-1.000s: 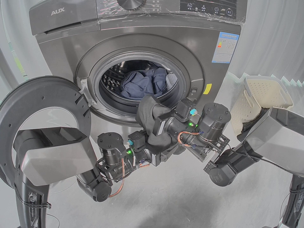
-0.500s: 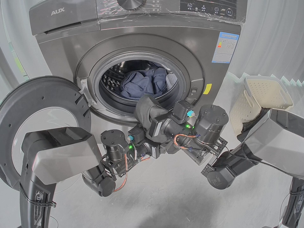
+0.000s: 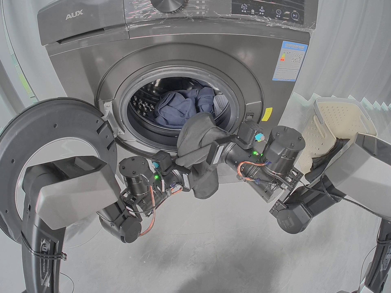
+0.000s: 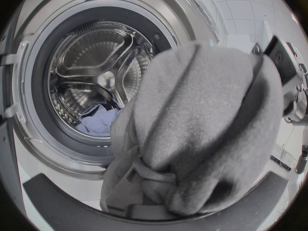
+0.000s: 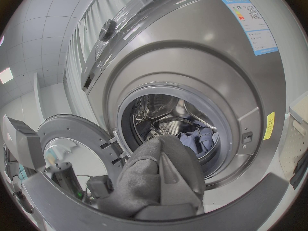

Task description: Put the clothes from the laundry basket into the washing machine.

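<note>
**Dark grey cloth garment (image 3: 198, 143) at the drum mouth**

You see it bunched over the left gripper (image 3: 193, 176) and right gripper (image 3: 202, 150), just before the lower rim of the grey front-loading washing machine (image 3: 179, 49). Both are closed on the cloth. Crumpled blue clothes (image 3: 181, 106) lie inside.

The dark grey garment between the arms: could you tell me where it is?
In the head view, the dark grey cloth garment hangs centrally before the door opening's lower rim on the grey metal washing machine, below the blue clothes in its drum.
</note>
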`<state>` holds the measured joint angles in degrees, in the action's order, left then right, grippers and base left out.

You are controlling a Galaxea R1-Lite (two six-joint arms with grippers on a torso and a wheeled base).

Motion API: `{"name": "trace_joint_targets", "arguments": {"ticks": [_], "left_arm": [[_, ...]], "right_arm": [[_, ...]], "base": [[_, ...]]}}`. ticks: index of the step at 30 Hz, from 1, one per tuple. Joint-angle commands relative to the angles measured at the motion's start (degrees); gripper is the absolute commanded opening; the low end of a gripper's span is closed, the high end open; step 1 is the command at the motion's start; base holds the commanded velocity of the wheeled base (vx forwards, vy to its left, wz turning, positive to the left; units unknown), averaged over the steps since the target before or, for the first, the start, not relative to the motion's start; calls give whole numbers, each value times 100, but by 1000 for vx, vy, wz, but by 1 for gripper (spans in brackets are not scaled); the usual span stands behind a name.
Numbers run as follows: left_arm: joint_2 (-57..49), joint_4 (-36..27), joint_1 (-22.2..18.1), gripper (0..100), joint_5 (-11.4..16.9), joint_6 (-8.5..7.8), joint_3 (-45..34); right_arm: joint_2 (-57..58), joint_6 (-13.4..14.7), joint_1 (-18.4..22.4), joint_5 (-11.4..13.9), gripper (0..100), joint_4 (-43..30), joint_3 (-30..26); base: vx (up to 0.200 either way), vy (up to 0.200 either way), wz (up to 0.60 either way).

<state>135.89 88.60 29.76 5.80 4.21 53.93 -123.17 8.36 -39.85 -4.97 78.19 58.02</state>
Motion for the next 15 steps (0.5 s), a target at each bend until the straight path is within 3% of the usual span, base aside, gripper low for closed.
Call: {"name": "trace_joint_targets", "arguments": {"ticks": [1, 11, 15], "left_arm": [[-599, 8, -119, 0, -9, 10, -304], [-1724, 17, -137, 0, 35, 19, -1236], [-2075, 17, -225, 0, 53, 116, -1464]], "right_arm": [[74, 43, 285, -4, 0, 12, -141], [-14, 78, 206, 14, 0, 135, -669], [-110, 60, 56, 23, 0, 364, -757]], "base": [[0, 0, 0], [0, 0, 0], [0, 0, 0]]}}
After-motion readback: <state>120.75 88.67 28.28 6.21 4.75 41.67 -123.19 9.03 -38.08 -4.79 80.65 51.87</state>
